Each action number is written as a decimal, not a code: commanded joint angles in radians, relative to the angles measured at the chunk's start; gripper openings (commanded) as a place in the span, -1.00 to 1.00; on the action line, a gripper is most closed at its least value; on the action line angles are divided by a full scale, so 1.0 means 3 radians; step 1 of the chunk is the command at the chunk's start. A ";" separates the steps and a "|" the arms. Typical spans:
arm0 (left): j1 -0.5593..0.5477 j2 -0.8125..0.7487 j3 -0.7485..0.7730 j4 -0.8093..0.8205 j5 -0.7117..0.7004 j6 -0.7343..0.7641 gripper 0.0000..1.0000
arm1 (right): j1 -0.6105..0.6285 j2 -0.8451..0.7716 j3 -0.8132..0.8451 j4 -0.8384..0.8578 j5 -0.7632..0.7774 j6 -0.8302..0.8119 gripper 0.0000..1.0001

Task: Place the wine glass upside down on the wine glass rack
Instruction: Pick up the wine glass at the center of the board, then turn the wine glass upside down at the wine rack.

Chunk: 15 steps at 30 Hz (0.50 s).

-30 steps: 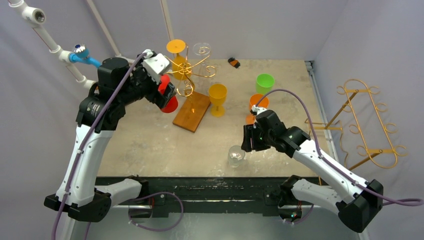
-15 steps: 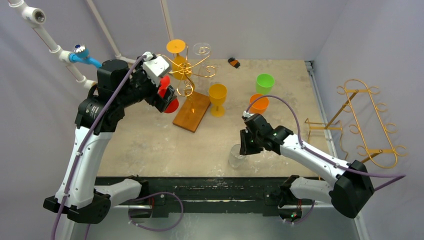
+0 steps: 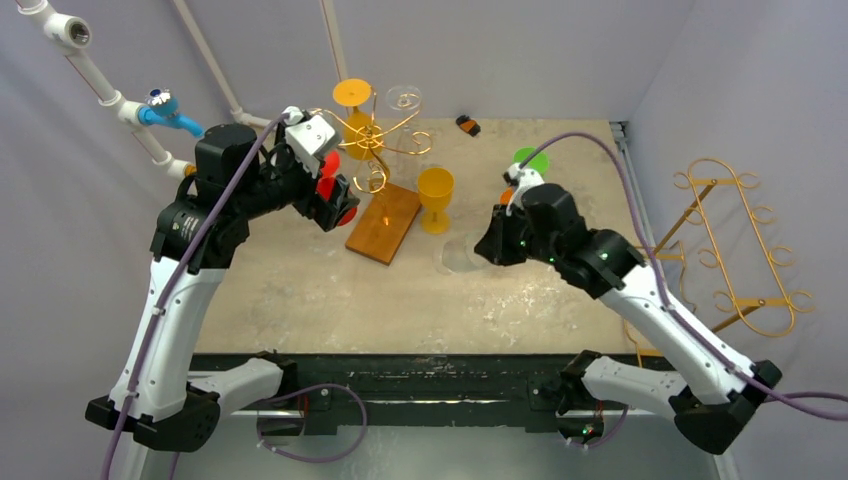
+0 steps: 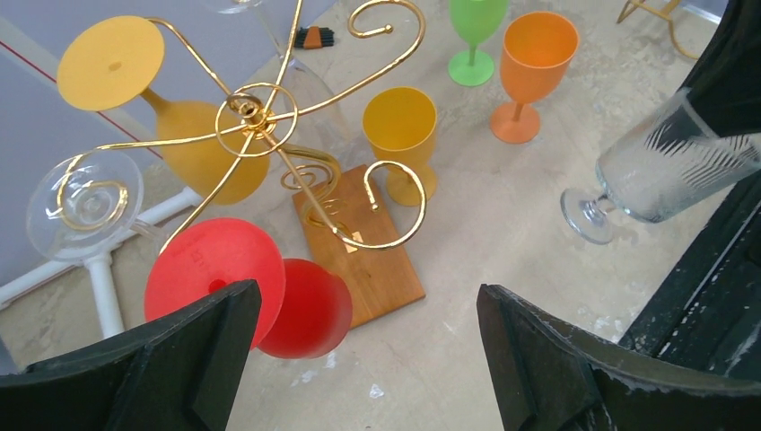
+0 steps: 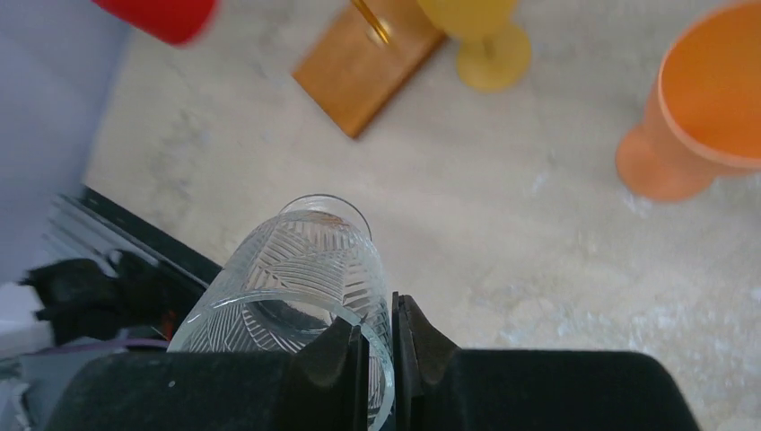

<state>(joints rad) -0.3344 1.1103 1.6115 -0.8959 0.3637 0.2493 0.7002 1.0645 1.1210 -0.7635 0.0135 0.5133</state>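
My right gripper [image 3: 490,247] is shut on the rim of a clear cut-pattern wine glass [image 3: 460,253] and holds it off the table; the right wrist view shows its wall pinched between the fingers [image 5: 359,359], and it also shows in the left wrist view [image 4: 660,166]. The gold wire rack [image 3: 375,140] stands on a wooden base [image 3: 384,222] at the back centre. A red glass [image 3: 335,195], a yellow glass [image 3: 352,97] and a clear glass [image 3: 403,98] hang on it upside down. My left gripper [image 4: 368,350] is open and empty beside the red glass [image 4: 269,287].
A yellow goblet [image 3: 435,198], an orange goblet [image 3: 512,200] and a green goblet [image 3: 530,158] stand upright on the table. A second gold rack [image 3: 730,240] sits off the table at the right. A small dark object [image 3: 467,124] lies at the back.
My right gripper has lifted the clear glass from the table's front and carried it up and toward the back. The left gripper has opened a little further and shifted slightly.
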 commanded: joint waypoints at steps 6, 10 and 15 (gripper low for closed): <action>0.0005 0.0058 0.0051 0.0084 0.0742 -0.0544 1.00 | 0.0003 0.0052 0.1211 0.0666 -0.0237 -0.0163 -1.00; 0.0005 0.0055 -0.0027 0.0178 0.0919 -0.0659 1.00 | 0.0003 0.0226 0.1351 0.0994 -0.0406 -0.0054 -1.00; 0.0005 0.0128 -0.0059 0.0298 0.1064 -0.0793 1.00 | 0.0022 0.0380 0.1375 0.1346 -0.0552 0.0118 -1.00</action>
<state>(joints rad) -0.3344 1.1351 1.6020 -0.8669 0.6125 0.0917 0.7002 1.1664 1.4906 -0.5369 -0.0898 0.4961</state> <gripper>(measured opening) 0.996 0.156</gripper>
